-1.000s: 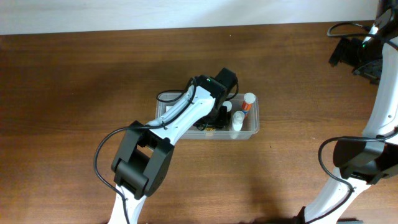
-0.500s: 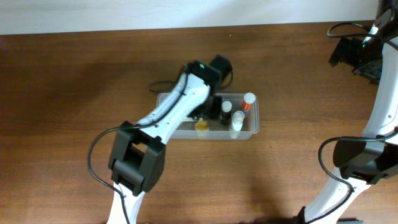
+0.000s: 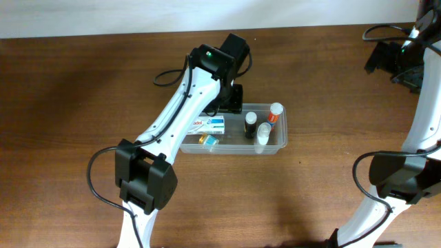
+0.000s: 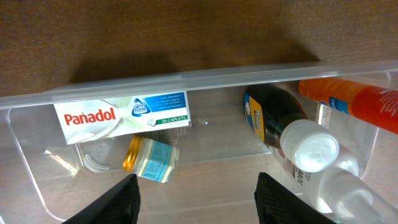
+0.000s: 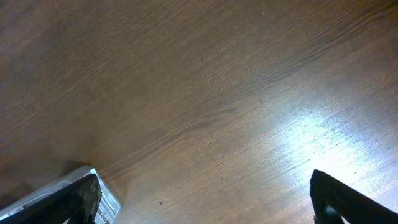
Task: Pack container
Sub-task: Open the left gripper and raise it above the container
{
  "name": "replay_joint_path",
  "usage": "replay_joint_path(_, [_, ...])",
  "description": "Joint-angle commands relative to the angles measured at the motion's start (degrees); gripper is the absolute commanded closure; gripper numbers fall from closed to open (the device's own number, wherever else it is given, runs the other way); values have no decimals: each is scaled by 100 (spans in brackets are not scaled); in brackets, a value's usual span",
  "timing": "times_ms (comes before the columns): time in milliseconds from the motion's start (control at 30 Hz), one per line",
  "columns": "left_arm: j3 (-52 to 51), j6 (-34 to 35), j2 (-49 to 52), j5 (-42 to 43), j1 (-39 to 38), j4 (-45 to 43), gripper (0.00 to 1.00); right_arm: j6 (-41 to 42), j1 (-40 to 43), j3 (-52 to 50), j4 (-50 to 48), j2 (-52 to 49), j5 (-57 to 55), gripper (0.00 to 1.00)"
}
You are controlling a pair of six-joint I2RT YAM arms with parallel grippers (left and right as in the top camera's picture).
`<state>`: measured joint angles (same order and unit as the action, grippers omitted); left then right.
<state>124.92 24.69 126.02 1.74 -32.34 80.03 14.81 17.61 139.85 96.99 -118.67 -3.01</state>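
Observation:
The container [image 3: 281, 143] is a clear shallow tub in the middle of the table. It holds a white Panadol box [image 3: 209, 125], a small yellow-capped vial [image 3: 209, 140], a dark bottle [image 3: 250, 124], a clear white-capped bottle [image 3: 262, 138] and an orange tube [image 3: 275, 114]. My left gripper [image 3: 231, 100] hangs open and empty just above the tub's far edge. The left wrist view shows its open fingers [image 4: 196, 199] over the tub's rim [image 4: 186, 78], the box [image 4: 121, 115], the vial [image 4: 151, 158] and the bottles [image 4: 273, 118]. My right gripper [image 3: 396, 62] is open at the far right.
The right wrist view shows the open fingers [image 5: 205, 199] over bare wooden table [image 5: 217, 93], with a grey labelled piece [image 5: 104, 198] beside the left finger. The right arm's base [image 3: 400, 179] stands at the front edge. A white wall runs along the back.
My left gripper has risen out of the container and drawn back toward its far edge, uncovering the Panadol box and the vial. The right arm has not moved.

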Motion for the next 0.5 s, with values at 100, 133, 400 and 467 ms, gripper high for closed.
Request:
replay_joint_path(100, [-28, -94, -28, -210, 0, 179, 40, 2, 4, 55, 31, 173, -68, 1])
replay_joint_path(133, [-28, -90, -28, -326, 0, 245, 40, 2, 4, 55, 31, 173, -68, 2])
replay_joint_path(400, [-103, -76, -28, -734, -2, 721, 39, 2, 4, 55, 31, 173, -68, 2])
replay_joint_path(467, [-227, -76, -28, -734, -2, 713, 39, 2, 4, 55, 31, 173, -66, 2])
